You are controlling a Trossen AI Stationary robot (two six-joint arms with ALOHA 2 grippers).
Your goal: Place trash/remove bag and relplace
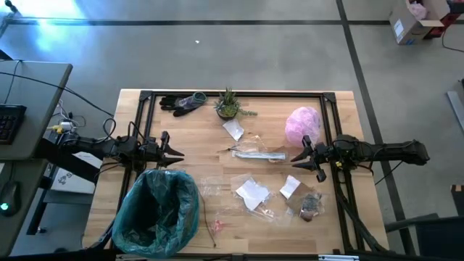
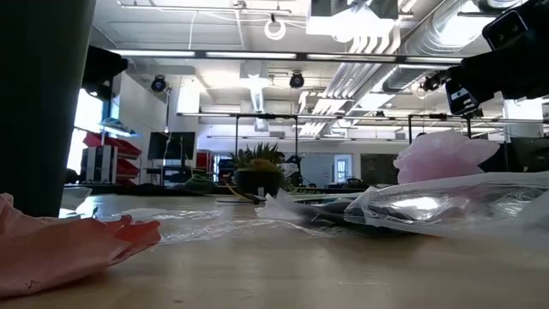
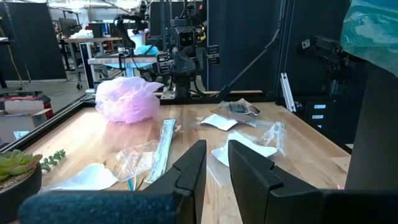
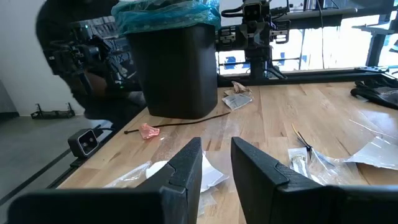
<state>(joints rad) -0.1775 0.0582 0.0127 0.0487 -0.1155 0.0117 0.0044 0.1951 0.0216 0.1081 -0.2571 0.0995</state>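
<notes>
The teal bag lines a dark bin at the table's near left corner, its rim folded over the bin's top. Trash lies loose on the wood: white paper scraps, a long silvery wrapper, clear plastic wrappers and a brownish lump. My left gripper hovers level at the left, beyond the bin, open a little and empty. My right gripper hovers level at the right, facing it, also slightly open and empty.
A pale pink plastic bag sits at the far right. A small potted plant and dark gloves lie along the far edge. A small pink scrap and a thin dark stick lie beside the bin. A black frame borders the table.
</notes>
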